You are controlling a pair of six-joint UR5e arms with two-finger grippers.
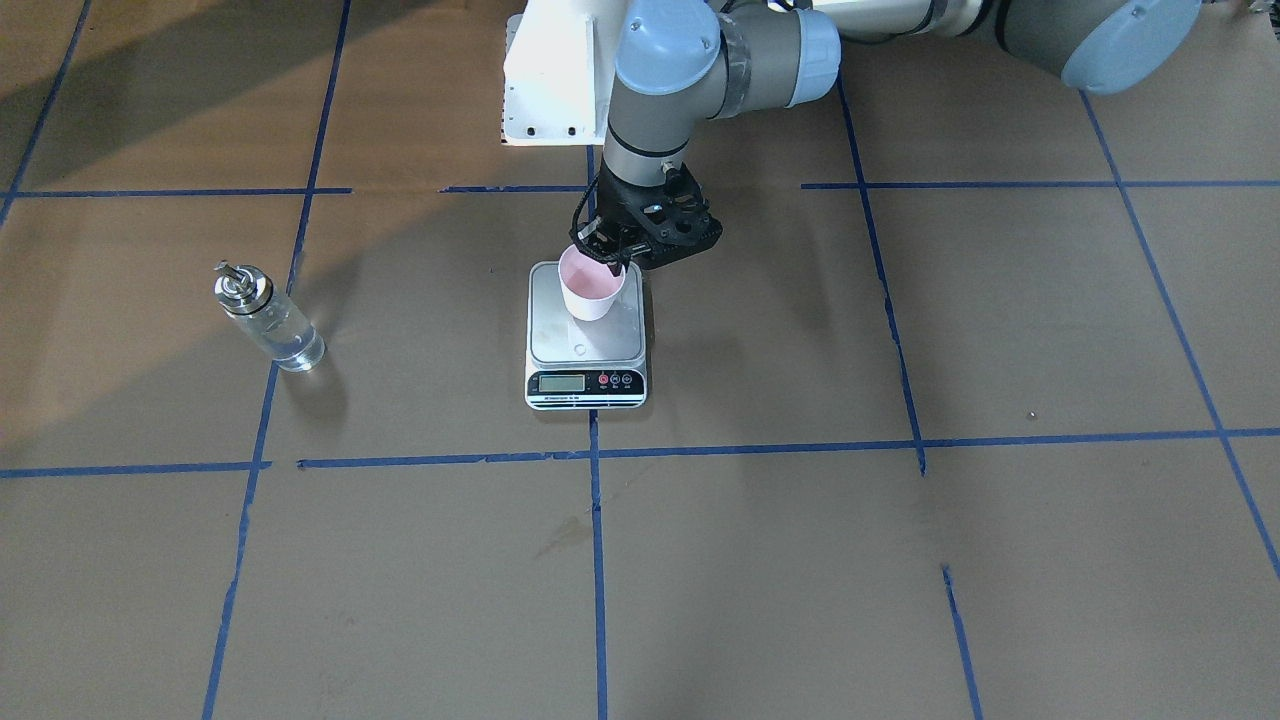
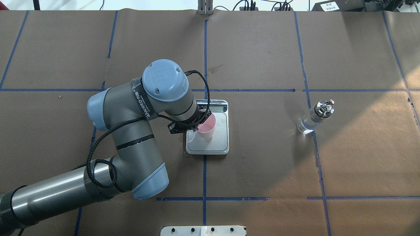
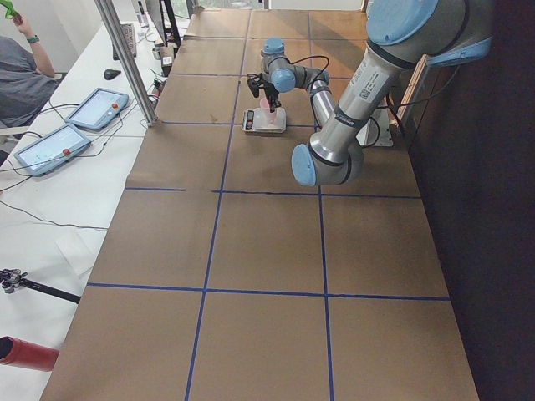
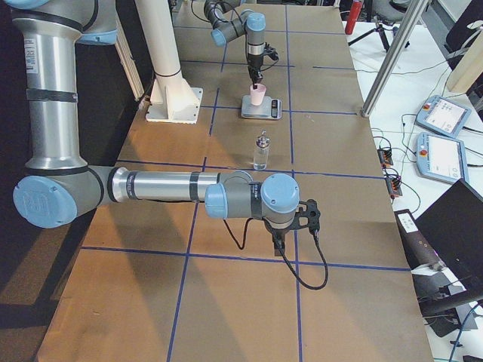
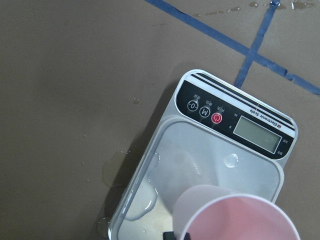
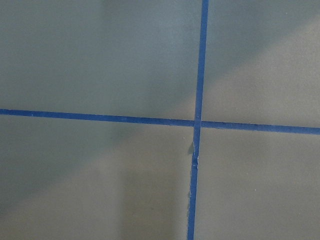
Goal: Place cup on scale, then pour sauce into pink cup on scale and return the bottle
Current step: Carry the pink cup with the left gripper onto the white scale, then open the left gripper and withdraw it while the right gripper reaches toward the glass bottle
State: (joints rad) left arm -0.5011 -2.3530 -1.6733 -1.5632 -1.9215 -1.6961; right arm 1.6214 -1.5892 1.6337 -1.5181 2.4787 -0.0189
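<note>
Obstacles: scale at mid-table, with the cup at its platform. The left gripper pinches the cup's rim, and the left arm hangs over that side. The bottle stands upright, well apart, on the robot's right. Free room: open table between bottle and scale, and all round the bottle.

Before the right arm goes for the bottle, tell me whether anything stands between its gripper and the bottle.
Nothing visible does. In the right side view only table surface lies between the right gripper and the bottle; the scale and cup stand beyond it.
</note>
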